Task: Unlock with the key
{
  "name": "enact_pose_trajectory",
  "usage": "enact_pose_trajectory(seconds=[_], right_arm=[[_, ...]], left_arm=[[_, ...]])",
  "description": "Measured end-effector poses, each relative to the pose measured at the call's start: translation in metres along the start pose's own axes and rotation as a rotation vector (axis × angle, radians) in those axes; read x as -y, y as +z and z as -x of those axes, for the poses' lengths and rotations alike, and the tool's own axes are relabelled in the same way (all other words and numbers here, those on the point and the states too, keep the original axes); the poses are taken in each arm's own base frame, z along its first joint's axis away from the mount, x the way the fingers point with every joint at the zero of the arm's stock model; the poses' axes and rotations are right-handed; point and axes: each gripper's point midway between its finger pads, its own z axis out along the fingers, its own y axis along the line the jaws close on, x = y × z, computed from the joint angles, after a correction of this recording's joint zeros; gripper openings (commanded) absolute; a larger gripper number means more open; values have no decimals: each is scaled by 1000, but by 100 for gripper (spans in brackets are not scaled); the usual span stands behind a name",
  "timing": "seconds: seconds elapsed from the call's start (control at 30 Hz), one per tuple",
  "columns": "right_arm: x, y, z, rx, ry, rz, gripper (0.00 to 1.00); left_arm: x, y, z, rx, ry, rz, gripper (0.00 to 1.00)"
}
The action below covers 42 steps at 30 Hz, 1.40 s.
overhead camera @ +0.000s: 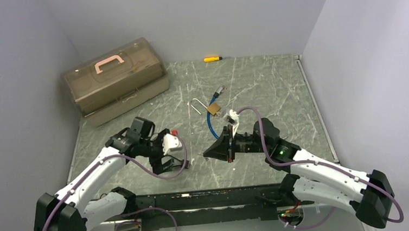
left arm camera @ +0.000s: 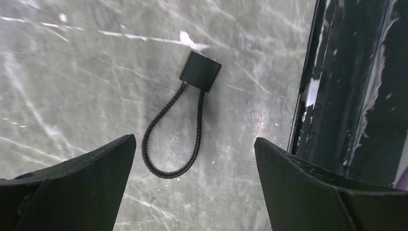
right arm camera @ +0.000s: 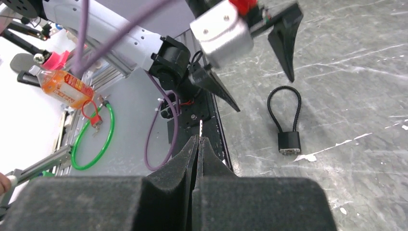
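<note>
Left wrist: cable lock (left arm camera: pixel 199 72) lies flat on the table (left arm camera: pixel 72 72) near the front edge, between the spread left gripper (left arm camera: pixel 193 141) fingers, untouched.

Loop end points at the left gripper and body end at the right, so left looks staged to pin the lock while right comes in at the keyway end. Right gripper (right arm camera: pixel 198 139) is clenched and aimed at the lock from nearby. A pale sliver between its tips may be the key, can't tell. Brass padlock (overhead camera: pixel 214 109) sits further back, well apart. Toolbox (overhead camera: pixel 114 81) is at back left.
</note>
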Motion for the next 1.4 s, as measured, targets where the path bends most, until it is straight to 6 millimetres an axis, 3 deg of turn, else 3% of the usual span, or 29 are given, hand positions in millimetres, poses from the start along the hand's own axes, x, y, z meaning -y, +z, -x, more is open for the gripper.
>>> enact_pose_trajectory(seconds=[0.13,0.4,0.6,0.8,0.93,1.07,1.23,1.4], right_arm=[[1,-7,4,27,4,-21,0],[10,-9,9,47,18,-60,0],[24,-12,12,56,36,-100,0],[34,-14,11,48,68,-116,0],[37,-12,12,38,77,-116,0],[33,-10,19,31,77,-105,0],[28,-10,29,46,64,-96,0],[23,-14,34,66,51,-92,0]], left_arm=[[4,20,-26,-47,82,-30,99],[-15,47,-17,-13,249,-13,100],[-18,66,-16,0,326,-16,99],[-21,70,-18,-31,338,-10,99],[-42,75,-28,-152,257,24,99],[-55,71,-18,-161,202,76,99],[-40,56,-3,-67,226,83,99],[-22,61,-4,-42,258,-22,97]])
